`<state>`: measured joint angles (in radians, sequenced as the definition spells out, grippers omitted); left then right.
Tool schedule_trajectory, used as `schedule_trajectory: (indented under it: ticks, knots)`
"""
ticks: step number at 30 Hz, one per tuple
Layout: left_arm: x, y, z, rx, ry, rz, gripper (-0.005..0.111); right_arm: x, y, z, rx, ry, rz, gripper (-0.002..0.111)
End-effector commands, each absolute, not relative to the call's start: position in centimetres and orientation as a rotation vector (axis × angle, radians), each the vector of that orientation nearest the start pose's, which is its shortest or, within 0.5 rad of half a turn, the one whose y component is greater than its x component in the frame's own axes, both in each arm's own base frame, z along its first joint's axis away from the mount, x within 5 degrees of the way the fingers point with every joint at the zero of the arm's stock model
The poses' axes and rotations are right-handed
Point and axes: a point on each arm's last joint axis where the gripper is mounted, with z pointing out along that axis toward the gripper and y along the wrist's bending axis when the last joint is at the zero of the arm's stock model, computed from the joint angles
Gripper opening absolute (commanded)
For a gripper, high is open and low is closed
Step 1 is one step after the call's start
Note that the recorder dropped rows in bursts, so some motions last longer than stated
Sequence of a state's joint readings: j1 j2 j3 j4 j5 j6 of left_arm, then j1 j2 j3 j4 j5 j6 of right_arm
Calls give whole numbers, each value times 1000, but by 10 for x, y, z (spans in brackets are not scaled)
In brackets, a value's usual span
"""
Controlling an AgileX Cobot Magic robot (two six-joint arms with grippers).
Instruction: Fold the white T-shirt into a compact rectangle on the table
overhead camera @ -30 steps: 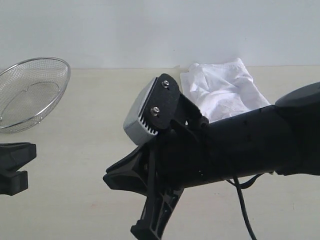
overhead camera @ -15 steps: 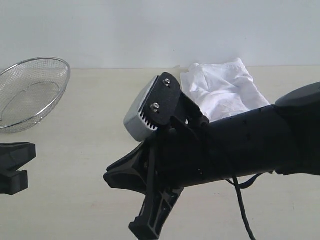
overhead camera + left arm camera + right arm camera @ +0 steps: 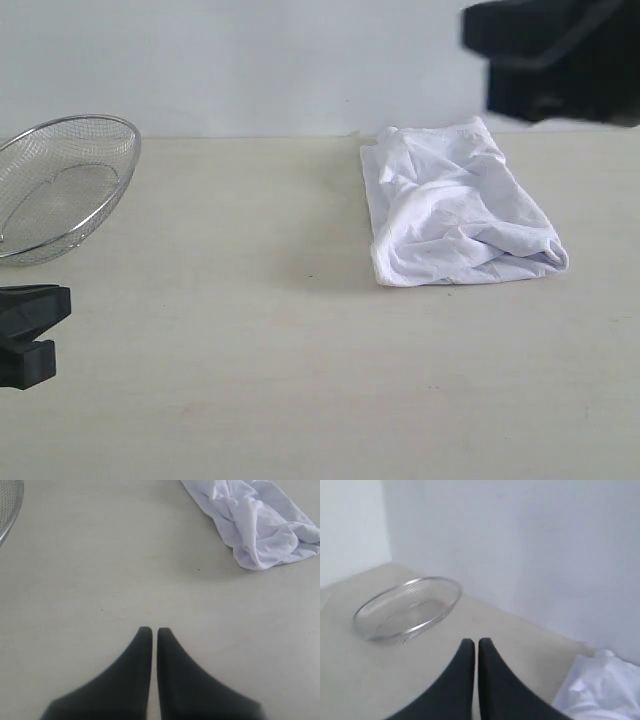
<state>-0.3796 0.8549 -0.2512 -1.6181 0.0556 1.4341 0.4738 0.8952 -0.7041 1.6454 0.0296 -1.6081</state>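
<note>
Across the whole lower scene runs the tabletop (image 3: 250,400), pale beige. On its right far part, close to the back wall, lies the white T-shirt (image 3: 455,210): a wrinkled, lumpy, roughly oblong bundle, no lettering or tag showing, edges uneven. By my read it is folded partway at best, not yet a tidy compact rectangle. Its long axis runs from the back edge toward the camera, slanting a bit rightward, and the near end is thicker and rolled. Wire-mesh basket (image 3: 60,185) sits tilted at the far left, well apart from the shirt, nothing in it that I can see. Right arm (image 3: 555,55) is a dark blurred mass raised high at the top right of the exterior view, above the shirt's far end and not touching it. Right claw (image 3: 471,642) is clenched, tips pressed together, holding nothing. Its camera looks over the tabletop toward the basket, with only a corner of the shirt in sight. Left claw (image 3: 151,631) is well above the tabletop at the left front, also clenched and empty. The shirt lies well apart from it, to the right and further back. Key relation: of the 2 claws the right is nearer, with the shirt below it. It would likely need to drop and part its tips before any grasp, then take 1 short end and fold along the long axis.
</note>
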Motion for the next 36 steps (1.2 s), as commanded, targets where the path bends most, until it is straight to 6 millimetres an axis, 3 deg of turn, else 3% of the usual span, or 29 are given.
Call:
schedule_trajectory:
  ticks: [1, 9, 21, 36]
  knots:
    - [138, -61, 212, 224, 2096, -402, 4, 151, 48, 350, -117, 1615, 377, 0]
    - [138, -61, 212, 224, 2096, -402, 4, 107, 15, 278, 51, 1658, 271, 0]
    - [138, -61, 212, 224, 2096, -402, 4, 69, 7, 204, 98, 1635, 222, 0]
    - [138, -61, 212, 224, 2096, -402, 4, 67, 10, 205, 43, 1623, 234, 0]
